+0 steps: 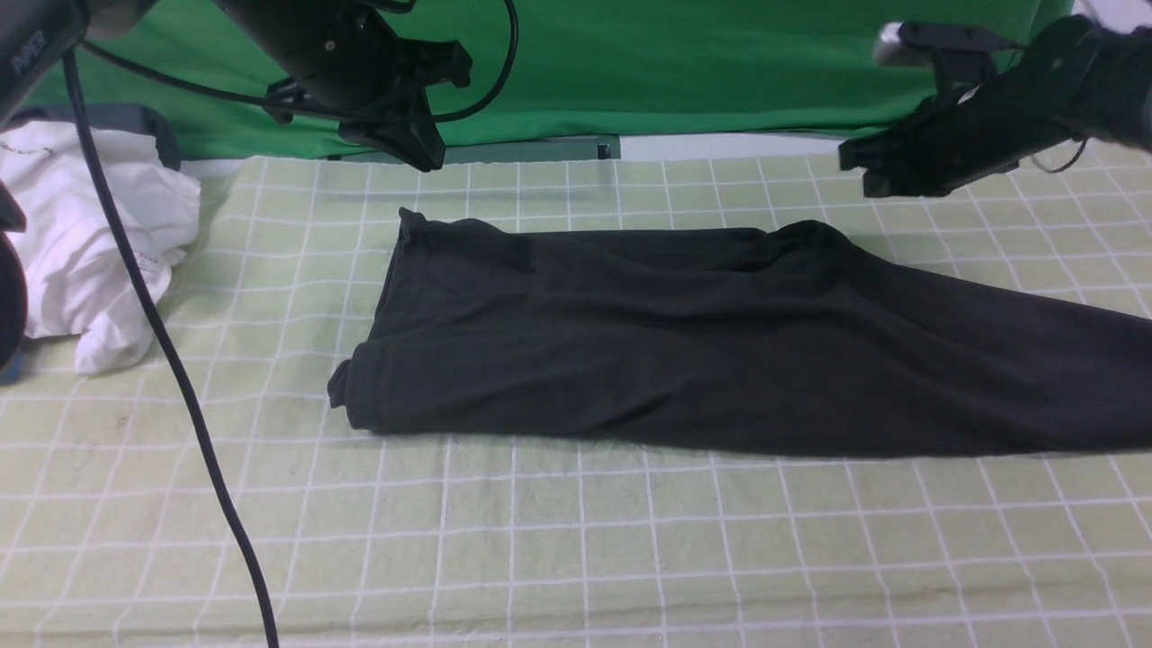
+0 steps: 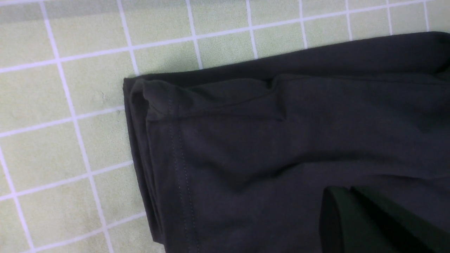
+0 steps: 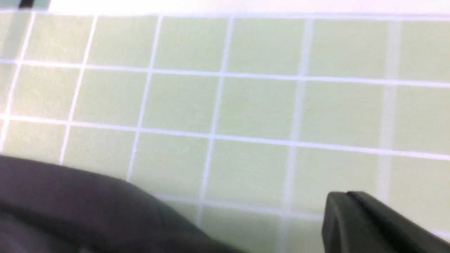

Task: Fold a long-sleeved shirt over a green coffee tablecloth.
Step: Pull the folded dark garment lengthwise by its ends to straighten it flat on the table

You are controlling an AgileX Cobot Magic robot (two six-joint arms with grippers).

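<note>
Jaws pressed together and holding nothing on both the left gripper [image 1: 421, 153] and the right gripper [image 1: 855, 173], each hovering beyond the shirt's [image 1: 684, 351] far edge. Shirt lies folded lengthwise on the tablecloth [image 1: 540, 540], right end trailing off. Likely soft, light, limp knit; best pinched at the layered corner edges. No container shows.

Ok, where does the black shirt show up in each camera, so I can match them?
Front view: the shirt lies across the middle, running off the right edge.
Left wrist view: the shirt fills most of the frame, stitched corner showing.
Right wrist view: only a blurred dark edge of it.
Shared landmark: the white grid of the tablecloth.
</note>
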